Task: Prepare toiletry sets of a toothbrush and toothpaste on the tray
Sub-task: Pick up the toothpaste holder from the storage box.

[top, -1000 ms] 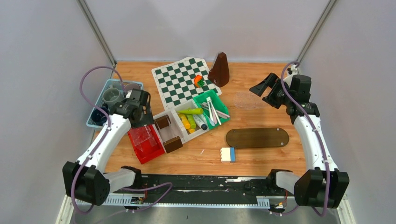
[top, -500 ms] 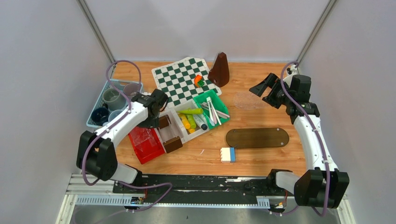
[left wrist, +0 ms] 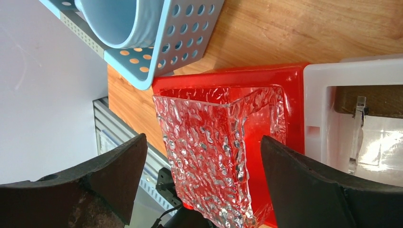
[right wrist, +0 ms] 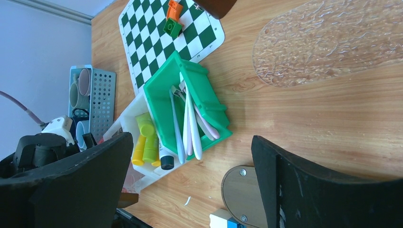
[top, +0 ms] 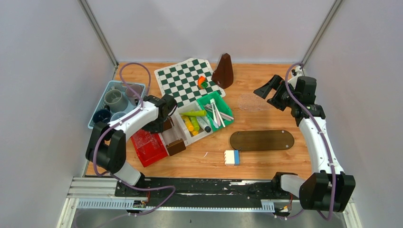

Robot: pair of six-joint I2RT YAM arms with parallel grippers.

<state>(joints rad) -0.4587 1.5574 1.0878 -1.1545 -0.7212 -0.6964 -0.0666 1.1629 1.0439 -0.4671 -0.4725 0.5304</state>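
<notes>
Several mugs (top: 115,98) stand in a light blue perforated basket (top: 97,124) at the left; a light blue mug (left wrist: 119,19) shows in the left wrist view. Whitish toothbrushes (top: 216,111) lie in a green bin (right wrist: 209,102). Yellow and green tubes (top: 192,122) lie in a white bin beside it. A clear bumpy oval tray (top: 252,102) and a dark brown oval tray (top: 262,140) lie flat on the right. My left gripper (top: 164,110) hangs open over the red bin (left wrist: 294,80), its jaws (left wrist: 203,156) empty. My right gripper (top: 267,90) is open and raised, its jaws (right wrist: 191,142) empty.
A clear bumpy sheet (left wrist: 214,156) stands in the red bin. Brown blocks (top: 176,146) sit in the white bin's near part. At the back lie a chessboard (top: 183,85) with orange and green bricks (top: 203,81) and a brown pyramid (top: 223,71). A white-blue block (top: 232,157) lies near the front.
My left arm has turned its gripper and lowered it a little over the red and white bins. The right arm has not moved.
</notes>
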